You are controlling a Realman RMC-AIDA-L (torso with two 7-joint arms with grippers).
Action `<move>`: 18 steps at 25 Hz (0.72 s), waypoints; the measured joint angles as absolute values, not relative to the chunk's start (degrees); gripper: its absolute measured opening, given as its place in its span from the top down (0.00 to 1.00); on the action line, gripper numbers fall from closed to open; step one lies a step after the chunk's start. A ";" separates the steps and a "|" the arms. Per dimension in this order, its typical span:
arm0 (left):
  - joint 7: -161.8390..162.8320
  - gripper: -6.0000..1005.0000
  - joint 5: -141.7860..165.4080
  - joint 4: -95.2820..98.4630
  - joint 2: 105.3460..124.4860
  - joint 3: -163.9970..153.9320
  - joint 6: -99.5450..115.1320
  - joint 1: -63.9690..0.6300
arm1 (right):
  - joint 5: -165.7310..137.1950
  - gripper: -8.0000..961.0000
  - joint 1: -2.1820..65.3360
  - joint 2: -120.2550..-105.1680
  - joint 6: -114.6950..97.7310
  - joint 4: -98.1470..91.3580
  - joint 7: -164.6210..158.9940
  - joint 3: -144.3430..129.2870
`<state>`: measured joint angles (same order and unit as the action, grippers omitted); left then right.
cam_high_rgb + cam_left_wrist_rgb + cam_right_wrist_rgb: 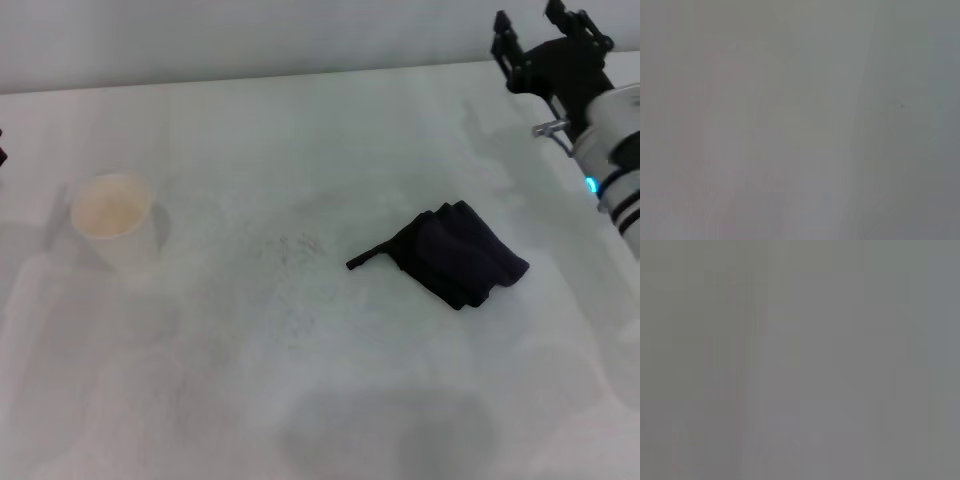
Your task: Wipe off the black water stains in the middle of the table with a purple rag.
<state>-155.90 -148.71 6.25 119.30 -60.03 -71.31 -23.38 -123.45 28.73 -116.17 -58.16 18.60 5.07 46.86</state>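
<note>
The purple rag (458, 254) lies in thick dark folds on the white table (330, 400), right of centre, with its thin tail (368, 258) pointing left. No black water stains show as a blot; only faint grey specks (298, 248) mark the tabletop left of the rag's tail. My right gripper (530, 20) hangs open and empty at the far right corner, well behind the rag and clear of it. Of my left arm only a dark sliver (2, 148) pokes in at the left edge. Both wrist views are featureless grey.
A pale paper cup (113, 220) stands upright on the left side of the table. The table's far edge (250, 82) meets a grey wall. A soft shadow (390, 430) falls on the near middle.
</note>
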 joint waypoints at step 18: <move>-155.73 0.11 -148.71 4.56 119.59 -60.11 -70.33 -23.39 | -122.77 0.34 30.09 -116.21 -49.41 19.04 7.22 48.05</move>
<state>-155.73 -148.71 4.56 119.59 -60.11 -70.33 -23.39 -122.77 30.09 -116.21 -49.41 19.03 7.22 48.05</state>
